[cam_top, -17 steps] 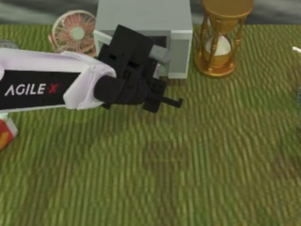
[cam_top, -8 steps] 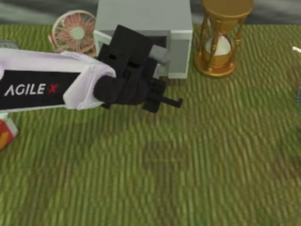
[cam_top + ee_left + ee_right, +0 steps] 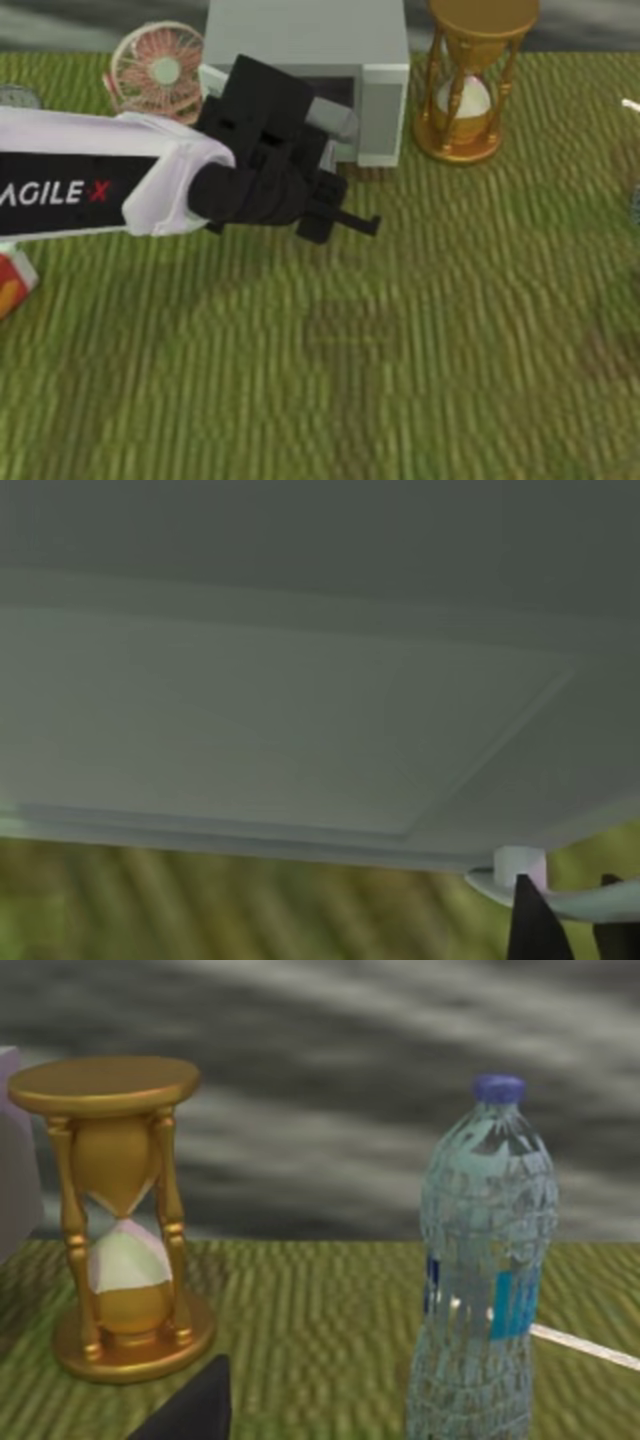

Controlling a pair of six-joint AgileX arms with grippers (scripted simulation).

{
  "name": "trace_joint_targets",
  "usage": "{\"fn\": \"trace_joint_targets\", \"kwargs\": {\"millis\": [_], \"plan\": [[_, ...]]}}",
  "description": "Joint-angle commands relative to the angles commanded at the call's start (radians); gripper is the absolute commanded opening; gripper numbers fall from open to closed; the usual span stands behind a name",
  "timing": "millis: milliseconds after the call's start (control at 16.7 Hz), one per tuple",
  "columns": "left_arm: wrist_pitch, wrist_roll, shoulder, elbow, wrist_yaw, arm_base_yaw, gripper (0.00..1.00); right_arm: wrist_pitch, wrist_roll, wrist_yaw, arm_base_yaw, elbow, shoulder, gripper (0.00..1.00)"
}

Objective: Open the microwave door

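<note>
Leftward slides the left arm, its "AGILE X" lettering now partly cut off. One microwave at the table's far edge, one microwave door ajar, one hourglass, one fan. Left pincer at the door; spread — cannot tell.

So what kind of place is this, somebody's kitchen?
Probably not a real kitchen: it looks like a computer-rendered test table. A green woven-look tabletop holds an odd mix: a microwave, a golden hourglass, a pink fan and a water bottle.
</note>
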Motion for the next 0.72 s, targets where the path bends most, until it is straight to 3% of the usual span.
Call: {"fn": "trace_joint_targets", "kwargs": {"millis": [720], "plan": [[0.000,0.007,-0.002,-0.007,0.005,0.004,0.00,0.000,0.000,0.000,0.000,0.000,0.000,1.00]]}}
